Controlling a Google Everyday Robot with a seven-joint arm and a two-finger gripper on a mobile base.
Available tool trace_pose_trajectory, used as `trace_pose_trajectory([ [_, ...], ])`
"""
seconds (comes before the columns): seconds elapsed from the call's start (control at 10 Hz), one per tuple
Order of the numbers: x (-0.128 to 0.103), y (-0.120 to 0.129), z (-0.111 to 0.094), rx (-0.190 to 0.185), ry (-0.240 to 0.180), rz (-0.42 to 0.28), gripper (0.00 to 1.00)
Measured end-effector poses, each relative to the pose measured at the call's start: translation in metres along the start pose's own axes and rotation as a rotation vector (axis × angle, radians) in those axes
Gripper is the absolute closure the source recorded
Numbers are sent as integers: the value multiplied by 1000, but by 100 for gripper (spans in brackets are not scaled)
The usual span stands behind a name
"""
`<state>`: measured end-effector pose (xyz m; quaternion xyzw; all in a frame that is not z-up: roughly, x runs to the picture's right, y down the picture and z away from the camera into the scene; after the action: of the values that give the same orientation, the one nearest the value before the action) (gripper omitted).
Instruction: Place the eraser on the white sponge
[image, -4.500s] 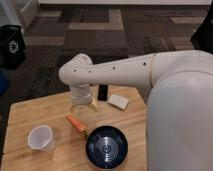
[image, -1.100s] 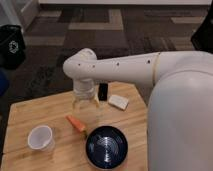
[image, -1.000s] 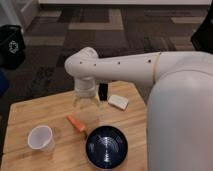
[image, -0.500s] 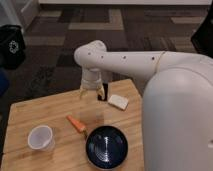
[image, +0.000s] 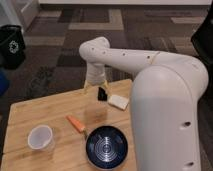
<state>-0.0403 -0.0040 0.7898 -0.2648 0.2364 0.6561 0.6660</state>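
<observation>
camera view, gripper: two-finger gripper hangs over the far edge of the light wooden table, fingers apart, nothing in them
eraser: small black rectangular eraser stands on the table just beside it, not grabbed yet
sponge: flat off-white rectangular sponge lies right next to the eraser
tip: I'd centre over the block, pinch its narrow sides, then set it flat on the pad
</observation>
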Motion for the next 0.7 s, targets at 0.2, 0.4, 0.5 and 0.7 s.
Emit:
trace_pose_trajectory([
  [0.2, -20, -2, 6, 7, -9, 21, 35],
  [0.4, -30, -5, 10, 12, -18, 51, 35],
  [0.5, -31, -6, 10, 13, -18, 52, 35],
  [0.7, -30, -5, 10, 13, -18, 51, 35],
])
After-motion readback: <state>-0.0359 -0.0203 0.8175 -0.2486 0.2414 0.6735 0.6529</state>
